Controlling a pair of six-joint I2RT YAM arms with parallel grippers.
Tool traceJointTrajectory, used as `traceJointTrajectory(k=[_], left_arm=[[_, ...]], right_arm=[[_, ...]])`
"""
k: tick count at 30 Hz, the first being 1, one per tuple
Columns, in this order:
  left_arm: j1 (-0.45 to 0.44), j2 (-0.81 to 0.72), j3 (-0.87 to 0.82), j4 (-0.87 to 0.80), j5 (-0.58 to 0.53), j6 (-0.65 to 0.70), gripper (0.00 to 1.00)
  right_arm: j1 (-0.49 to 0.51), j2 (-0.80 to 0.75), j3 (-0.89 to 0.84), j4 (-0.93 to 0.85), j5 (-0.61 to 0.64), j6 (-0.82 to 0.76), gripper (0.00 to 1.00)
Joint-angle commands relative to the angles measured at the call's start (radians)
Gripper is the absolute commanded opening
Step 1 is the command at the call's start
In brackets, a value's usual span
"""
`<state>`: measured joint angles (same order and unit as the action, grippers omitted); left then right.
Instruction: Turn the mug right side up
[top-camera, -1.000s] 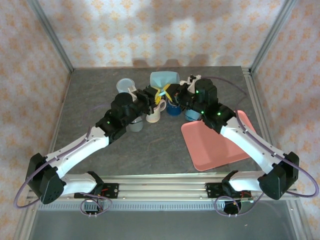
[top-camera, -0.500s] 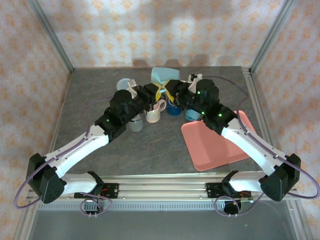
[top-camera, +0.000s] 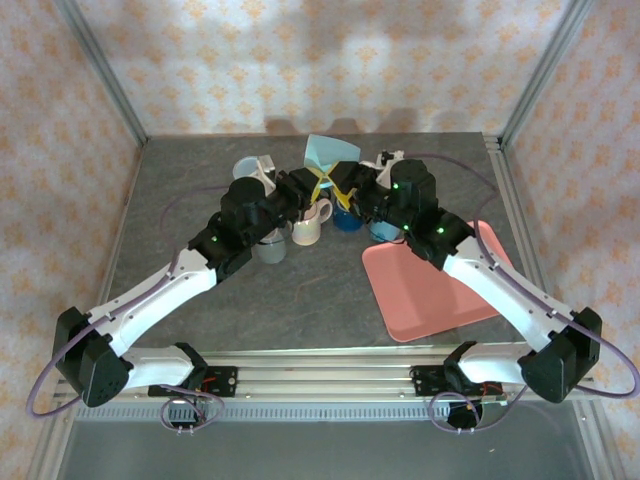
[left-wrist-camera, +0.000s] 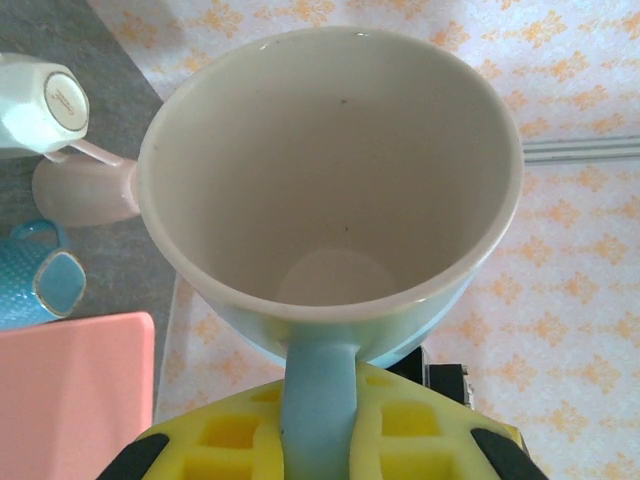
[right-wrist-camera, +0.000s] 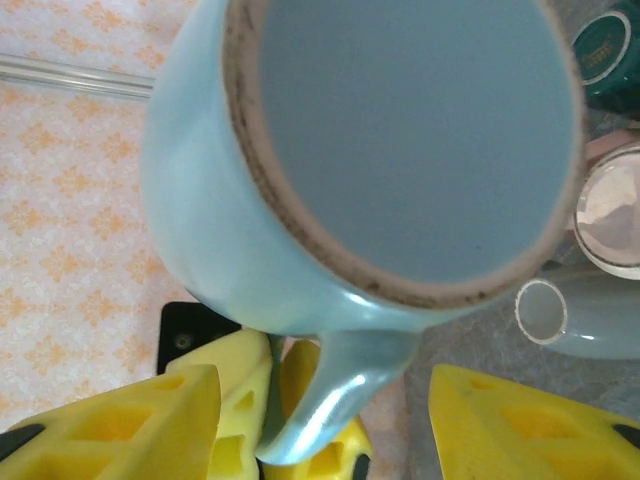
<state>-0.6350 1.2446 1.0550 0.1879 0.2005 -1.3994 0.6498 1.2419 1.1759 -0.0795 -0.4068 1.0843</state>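
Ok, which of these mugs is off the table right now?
The large pale blue ceramic mug, clamped by its handle in the left gripper; the others sit on the table.

- Top view: high above and behind the arm bases, looking down over the whole grey surface (top-camera: 300, 290), far off.
- Left wrist view: looks out past its jaws, very close, into the open mouth of the mug (left-wrist-camera: 330, 190).
- Right wrist view: equally close, facing the base of the same mug (right-wrist-camera: 400, 140) beyond its jaws.
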Motion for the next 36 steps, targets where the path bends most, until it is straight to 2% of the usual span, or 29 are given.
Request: traceJointTrajectory(k=[1, 11, 16, 22, 29, 36], left_arm=[[-0.006, -0.031, 0.095, 0.015, -0.017, 0.100, 0.00], [-0.005, -0.027, 0.137, -0.128, -0.012, 0.194, 0.00], [-0.005, -0.010, 0.176, -0.220, 0.023, 0.280, 0.00], [-0.006, 0.040, 0.252, -0.355, 0.113, 0.467, 0.00], [-0.055, 0.136, 0.334, -0.525, 0.174, 0.778, 0.00], [-0.135, 0.187, 0.281, -0.453, 0.127, 1.050, 0.00]], right_arm=[[-0.003, -0.053, -0.014, -0.049, 0.023, -0.033, 0.58], [-0.067, -0.151, -0.053, -0.189, 0.025, -0.069, 0.58], [-0.123, -0.197, -0.021, -0.355, 0.037, -0.154, 0.59], [-0.234, -0.211, 0.067, -0.585, 0.043, -0.337, 0.58], [-0.465, -0.176, 0.129, -0.725, -0.108, -0.526, 0.57], [-0.616, -0.089, 0.170, -0.826, -0.230, -0.652, 0.58]])
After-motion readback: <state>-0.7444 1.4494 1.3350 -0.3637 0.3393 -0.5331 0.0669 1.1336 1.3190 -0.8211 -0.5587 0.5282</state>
